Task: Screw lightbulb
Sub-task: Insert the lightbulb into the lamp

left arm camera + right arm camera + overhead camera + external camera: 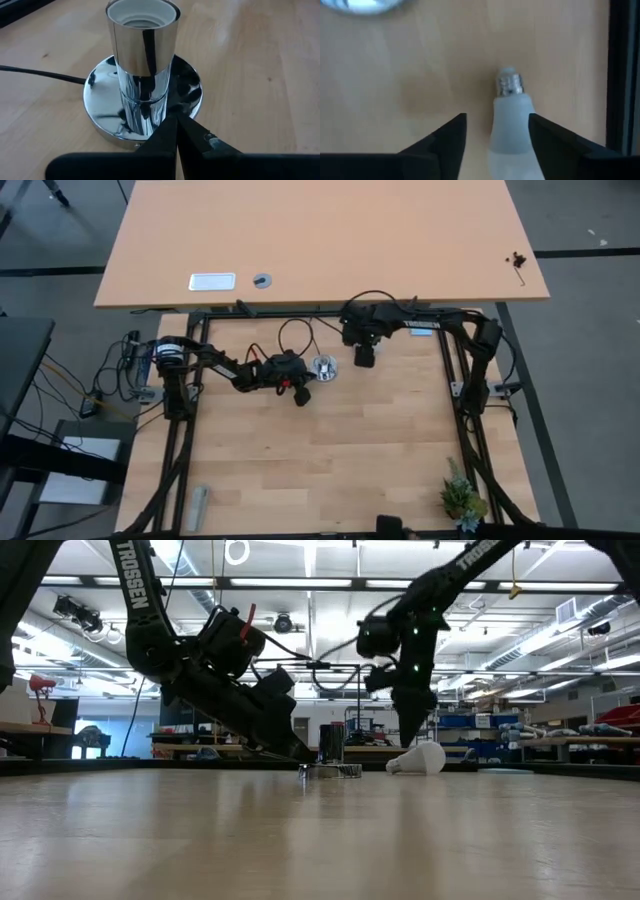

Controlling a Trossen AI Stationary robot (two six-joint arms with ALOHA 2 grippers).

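The bulb lies on its side on the table, near the far edge, just beside the socket on the side toward the right arm. In the low view the bulb rests flat on the wood, apart from the socket, its narrow end pointing toward it.

The right claw hangs over the bulb with its fingers apart, one on each side of the frosted glass and not touching it. The threaded base sticks out beyond the fingertips.

The left claw is down at the table beside the socket, its fingers together, the tips meeting at the edge of the chrome round foot. The socket stands upright, its open white-lined mouth facing up, and a thin black cord runs off from its foot across the wood.

A small plant sits near the right corner of the near edge.
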